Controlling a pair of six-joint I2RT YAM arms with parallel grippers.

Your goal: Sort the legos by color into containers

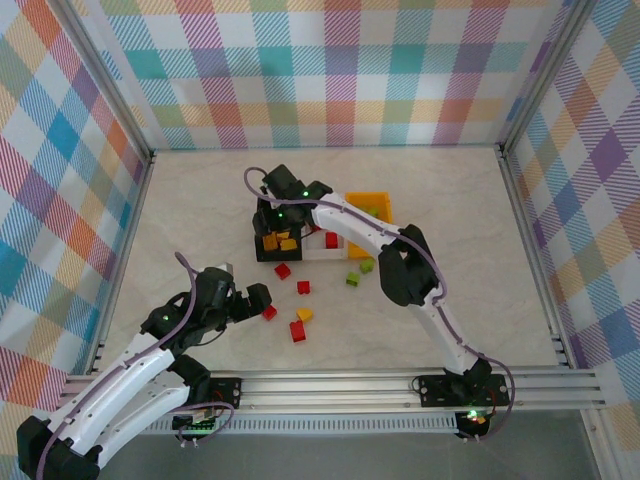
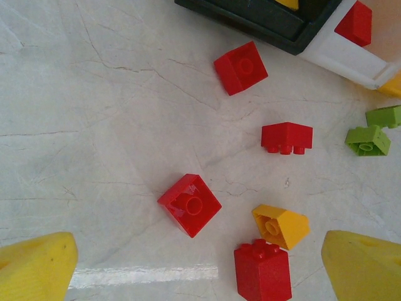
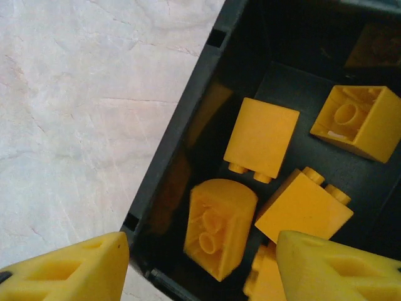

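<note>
- Black bin [image 3: 182, 125], centre of the top view, held yellow bricks [image 3: 262, 139]; the drop looked done.
- Right gripper [image 3: 200, 248] hung above it, jaws spread, empty.
- Left gripper [image 2: 199, 251], spread wide, hovered over a loose red brick [image 2: 189, 204]; next, probably descend and pinch it.

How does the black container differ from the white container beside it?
The black container is dark; the white container is pale. The black one holds several yellow-orange legos; the white one shows a red lego. The right hand hangs open over the black one, not the white. Both are open-topped rectangular bins of like size, side by side.
</note>
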